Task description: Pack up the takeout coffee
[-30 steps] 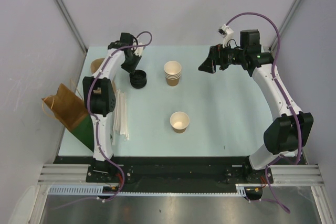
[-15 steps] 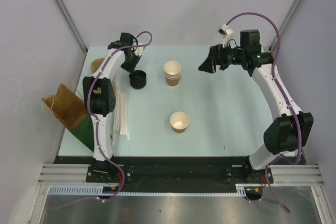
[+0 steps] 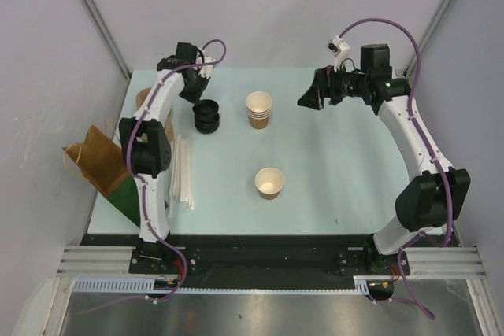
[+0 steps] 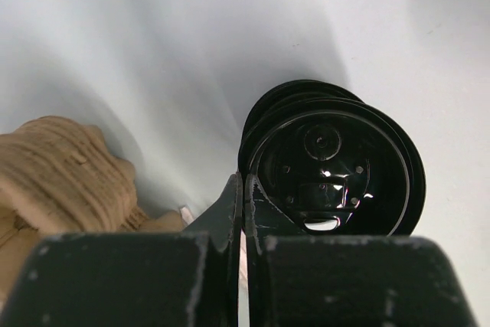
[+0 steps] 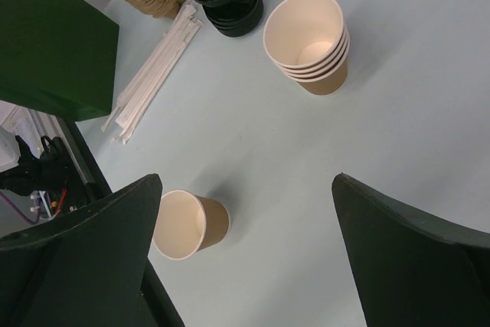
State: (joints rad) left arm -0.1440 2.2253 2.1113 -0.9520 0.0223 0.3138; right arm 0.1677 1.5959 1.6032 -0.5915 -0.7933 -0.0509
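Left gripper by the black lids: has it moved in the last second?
Yes. Against the unmoved stack of cups, the left gripper has shifted slightly toward the far edge of the table, shut on a black lid.

FREE: desk (image 3: 354, 163) right half bare | CENTRE: lone cup (image 3: 269, 182) and cup stack (image 3: 258, 108) well apart, passable between | LEFT EDGE: lid stack (image 3: 207, 116), straws (image 3: 183, 171), bag (image 3: 98, 161) crowd approach

The green bag (image 5: 46, 44) is cut by the edge. The top lid (image 4: 329, 166) hides most of its stack (image 4: 268, 109).
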